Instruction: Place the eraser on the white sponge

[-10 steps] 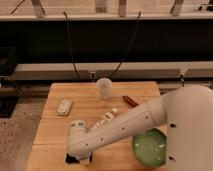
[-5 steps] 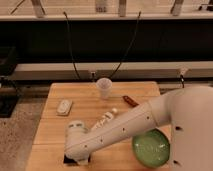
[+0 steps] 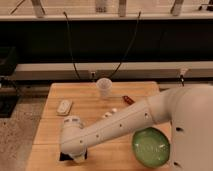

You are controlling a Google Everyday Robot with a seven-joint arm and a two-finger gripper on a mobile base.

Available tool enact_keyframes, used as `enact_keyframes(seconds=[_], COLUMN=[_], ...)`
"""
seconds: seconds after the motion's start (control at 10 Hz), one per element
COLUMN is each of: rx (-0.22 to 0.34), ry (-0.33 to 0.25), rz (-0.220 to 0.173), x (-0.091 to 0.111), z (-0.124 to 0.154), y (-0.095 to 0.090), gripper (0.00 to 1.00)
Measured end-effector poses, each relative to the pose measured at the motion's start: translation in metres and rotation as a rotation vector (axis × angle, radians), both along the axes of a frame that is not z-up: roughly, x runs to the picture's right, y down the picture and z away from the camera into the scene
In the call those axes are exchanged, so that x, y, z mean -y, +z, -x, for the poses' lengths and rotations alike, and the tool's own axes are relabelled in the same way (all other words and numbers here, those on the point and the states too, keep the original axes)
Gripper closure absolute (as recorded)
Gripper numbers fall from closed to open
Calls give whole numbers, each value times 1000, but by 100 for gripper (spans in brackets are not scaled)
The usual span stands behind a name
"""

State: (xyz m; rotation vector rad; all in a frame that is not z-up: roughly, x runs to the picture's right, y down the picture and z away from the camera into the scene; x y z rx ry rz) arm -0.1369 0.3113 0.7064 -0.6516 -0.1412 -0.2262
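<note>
The eraser (image 3: 65, 156) is a flat black block at the tip of my gripper, above the front left of the wooden table (image 3: 90, 107); only part of it shows under my arm. My gripper (image 3: 76, 154) is over the table's front left, at the end of the white arm (image 3: 120, 125) that reaches in from the right. The white sponge (image 3: 64, 106) is a small off-white pad lying further back on the left side of the table, well apart from the gripper.
A translucent white cup (image 3: 104, 87) stands at the back middle. A small red elongated object (image 3: 128, 100) lies right of it. A small white piece (image 3: 114, 110) lies near the arm. A green bowl (image 3: 150, 146) sits at the front right.
The arm's end has moved a little higher, and the black block with it. The other objects have not moved.
</note>
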Motion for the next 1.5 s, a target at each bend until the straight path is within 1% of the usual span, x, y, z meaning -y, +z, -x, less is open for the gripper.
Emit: enact_keyframes(seconds=[0.1,0.3,0.5,0.6,0.7,0.8,1.0,1.2,1.3,1.5], rx=[3,10,15,12,12,13,12,6,8,7], ry=[-11,-30,-43,-44,-44,-45,-42,-33,-31,-27], rz=[7,17,19,20,20,17,6,-4,-7,-11], x=[8,31,56,72,81,91,118,145,155,167], z=[6,22,35,40,43,48,57,63,68,75], y=[2,14,29,39,44,49,63,80,88,100], gripper=[100,100,100,100,100,100,100,100,100,100])
